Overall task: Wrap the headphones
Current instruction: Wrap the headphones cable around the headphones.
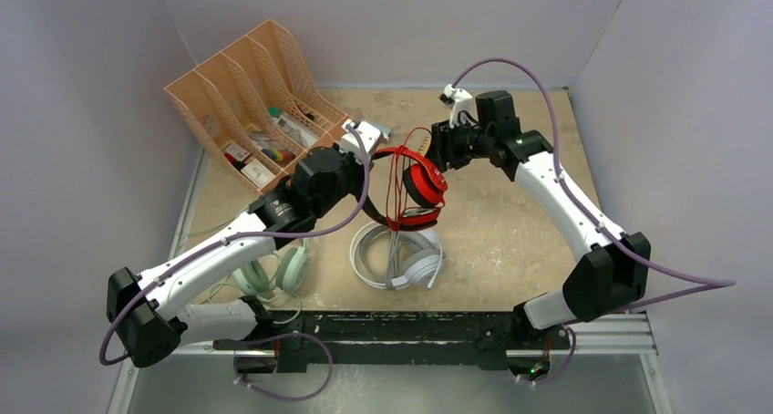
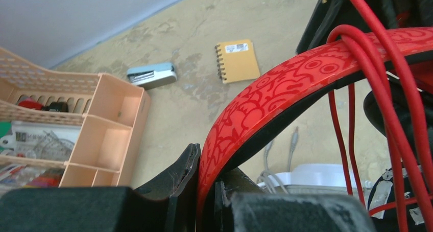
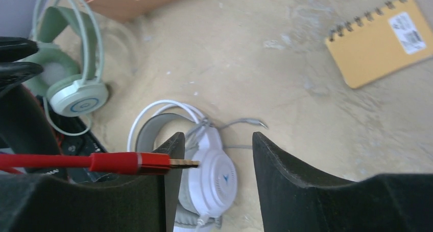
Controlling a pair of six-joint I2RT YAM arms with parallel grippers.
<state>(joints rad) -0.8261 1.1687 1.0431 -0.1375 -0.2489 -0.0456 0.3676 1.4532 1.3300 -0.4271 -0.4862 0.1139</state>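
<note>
The red and black headphones hang above the table, and my left gripper is shut on their patterned red headband. Their red cord is looped several times over the band. My right gripper is open just right of the earcups, and nothing is pinched in it. The cord's red plug lies across its left finger, with the metal tip poking into the gap. The white headphones with a grey cord lie on the table below. The mint-green headphones lie beside my left arm.
A peach desk organiser with small items stands at the back left. A yellow spiral notebook and a light blue stapler lie on the table behind the headphones. Grey walls close in the sides and back.
</note>
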